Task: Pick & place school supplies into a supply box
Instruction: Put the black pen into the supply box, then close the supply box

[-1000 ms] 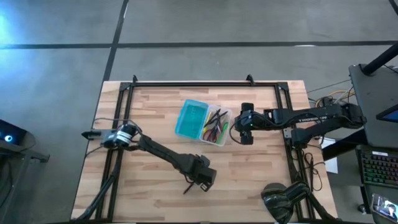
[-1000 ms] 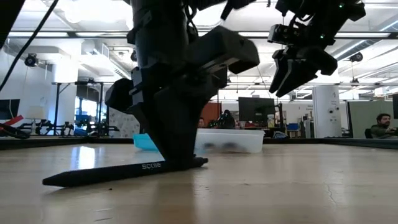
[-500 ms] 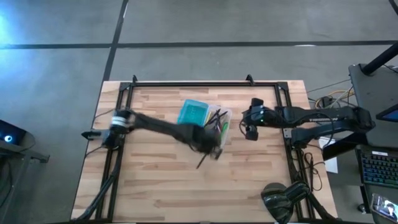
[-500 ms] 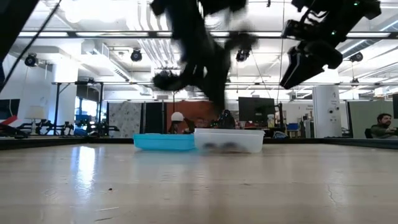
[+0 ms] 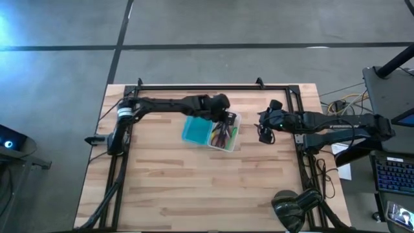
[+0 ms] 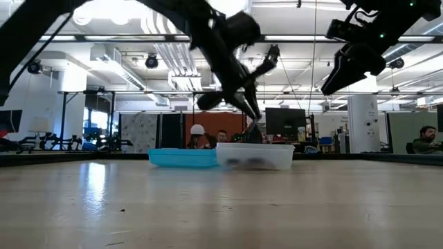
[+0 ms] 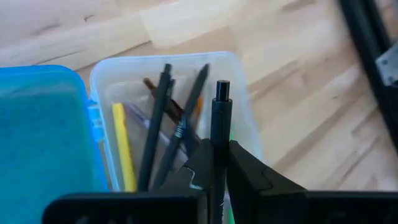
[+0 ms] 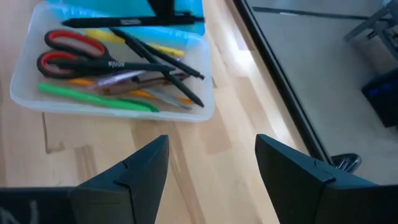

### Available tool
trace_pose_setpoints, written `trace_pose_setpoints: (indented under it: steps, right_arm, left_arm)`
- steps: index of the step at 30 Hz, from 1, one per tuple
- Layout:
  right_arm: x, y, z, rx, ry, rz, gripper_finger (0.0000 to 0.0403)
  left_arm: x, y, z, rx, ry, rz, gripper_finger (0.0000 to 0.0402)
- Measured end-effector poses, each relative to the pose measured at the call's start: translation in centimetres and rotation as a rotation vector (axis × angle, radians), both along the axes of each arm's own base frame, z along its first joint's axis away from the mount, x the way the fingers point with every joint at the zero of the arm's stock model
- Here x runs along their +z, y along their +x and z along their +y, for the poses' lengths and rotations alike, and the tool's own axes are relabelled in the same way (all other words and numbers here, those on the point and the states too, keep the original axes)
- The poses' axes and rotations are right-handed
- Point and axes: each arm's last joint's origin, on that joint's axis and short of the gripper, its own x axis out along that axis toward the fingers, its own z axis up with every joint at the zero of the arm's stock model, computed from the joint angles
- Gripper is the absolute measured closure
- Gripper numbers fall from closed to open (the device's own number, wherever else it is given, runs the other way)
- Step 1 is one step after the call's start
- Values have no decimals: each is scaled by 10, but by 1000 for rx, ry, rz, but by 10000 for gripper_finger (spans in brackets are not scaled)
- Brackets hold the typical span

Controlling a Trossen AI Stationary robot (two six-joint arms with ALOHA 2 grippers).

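Observation:
The supply box lies open at the table's middle, with a teal half (image 5: 196,127) and a clear half (image 5: 225,134). The clear half holds red-handled scissors (image 8: 65,53), a green pen (image 8: 93,98), a yellow pen (image 7: 122,146) and dark pens (image 7: 158,124). My left gripper (image 5: 223,116) is over the box's far side and shut on a dark pen (image 7: 221,118). That pen also shows in the right wrist view (image 8: 124,22). My right gripper (image 5: 264,133) hangs open and empty to the right of the box, above the table. My left gripper pinches the dark pen's shaft (image 7: 218,154) between its two fingers (image 7: 245,171). The pen's button end (image 7: 222,89) sticks out past the fingertips. The fingers come from above, slanting down. The pen is lifted clear, over the clear half of the box.
Bare wooden table top (image 5: 168,188) lies on the near side of the box and to its left. A black frame rail (image 5: 213,86) runs along the table's far edge. A person (image 6: 428,138) sits in the room beyond the table.
My left gripper has lifted the dark pen off the table's near part. It has carried the pen toward the far edge, to over the box. The pen is now clear of the table. My right gripper has drawn back a little toward the table's right edge.

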Motion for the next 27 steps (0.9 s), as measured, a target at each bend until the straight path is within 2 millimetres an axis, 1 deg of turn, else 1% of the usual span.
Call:
trace_pose_setpoints:
  steps: [3, 6, 8, 10, 15, 18, 20, 22, 24, 26, 27]
  right_arm:
    - [-2, -2, 0, -4, 1, 21, 173]
    - [-4, -3, 0, -6, -3, 42, 172]
    - [-4, -4, 0, -6, -2, 52, 172]
    - [-4, -3, 0, -5, 1, 47, 173]
    - [-4, 0, 1, 29, 34, 24, 173]
    - [-6, 6, -1, 25, 79, 1, 172]
    - [-10, 11, -3, -9, 107, -4, 173]
    - [-13, 16, -6, -56, 144, -28, 173]
    - [-17, 21, -9, -96, 185, -52, 172]
    - [-21, 25, -11, -135, 214, -59, 172]
    - [-23, 27, -12, -151, 226, -62, 173]
  left_arm:
    - [-13, 4, 8, -44, -35, 22, 382]
    - [-20, 7, 4, -58, -45, 46, 365]
    - [-20, 7, 1, -62, -48, 46, 352]
    - [-16, 5, 0, -56, -44, 53, 340]
    - [11, -12, -2, -33, 21, 99, 317]
    - [25, -34, -4, -17, 117, 233, 314]
    - [33, -54, -6, 52, 193, 373, 314]
    - [40, -77, -4, 151, 254, 487, 313]
    - [38, -97, 4, 202, 256, 555, 313]
    - [34, -112, 12, 224, 216, 542, 313]
    - [29, -118, 15, 226, 197, 536, 314]
